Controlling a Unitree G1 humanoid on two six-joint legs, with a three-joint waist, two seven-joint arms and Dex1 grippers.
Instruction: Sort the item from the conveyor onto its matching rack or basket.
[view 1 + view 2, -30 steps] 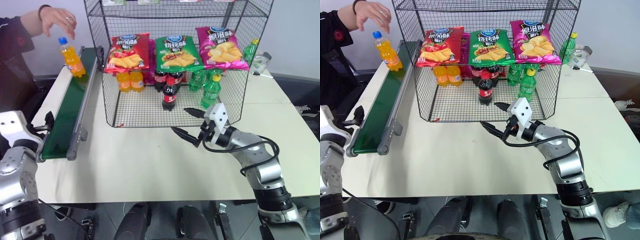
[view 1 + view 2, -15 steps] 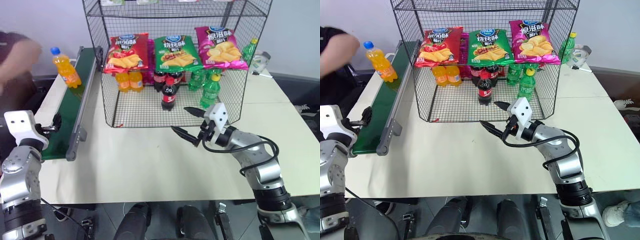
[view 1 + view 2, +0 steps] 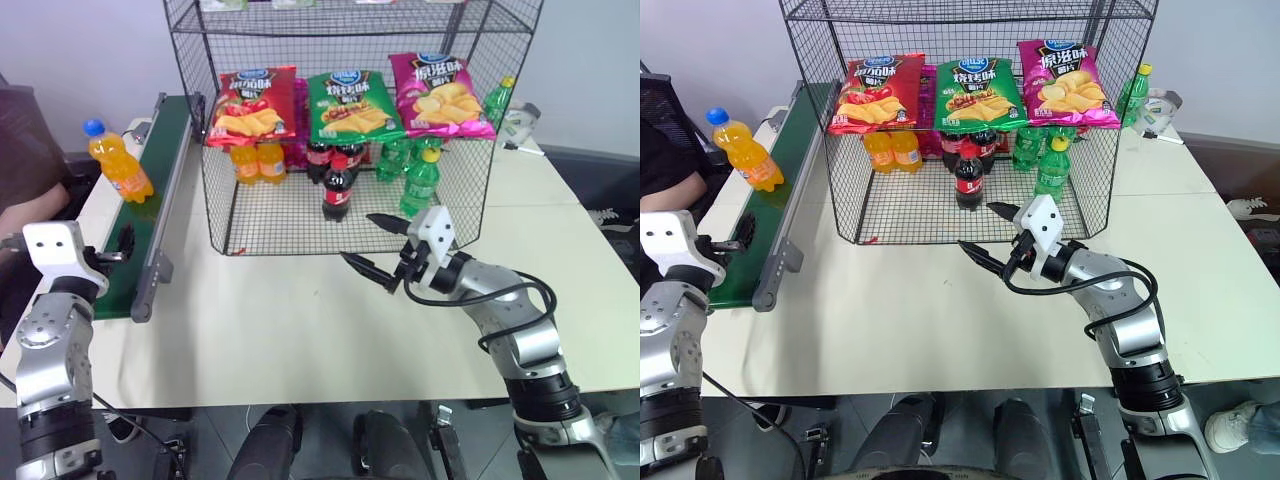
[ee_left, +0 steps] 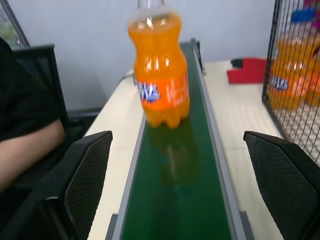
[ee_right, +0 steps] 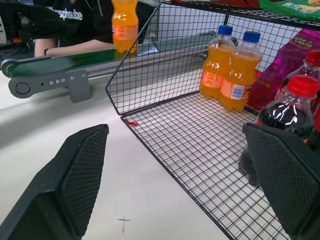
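Left of the tall black wire rack [image 3: 350,120], a rigid, probably slippery orange drink bottle [image 3: 118,163] stands on the green conveyor [image 3: 150,190], best gripped mid-body by the empty, wide-open left gripper [image 4: 180,185]; the right gripper [image 3: 380,250] is likewise spread, empty.

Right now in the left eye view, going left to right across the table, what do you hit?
Left hand → orange drink bottle → conveyor → wire rack → cola bottle → right hand → green bottle
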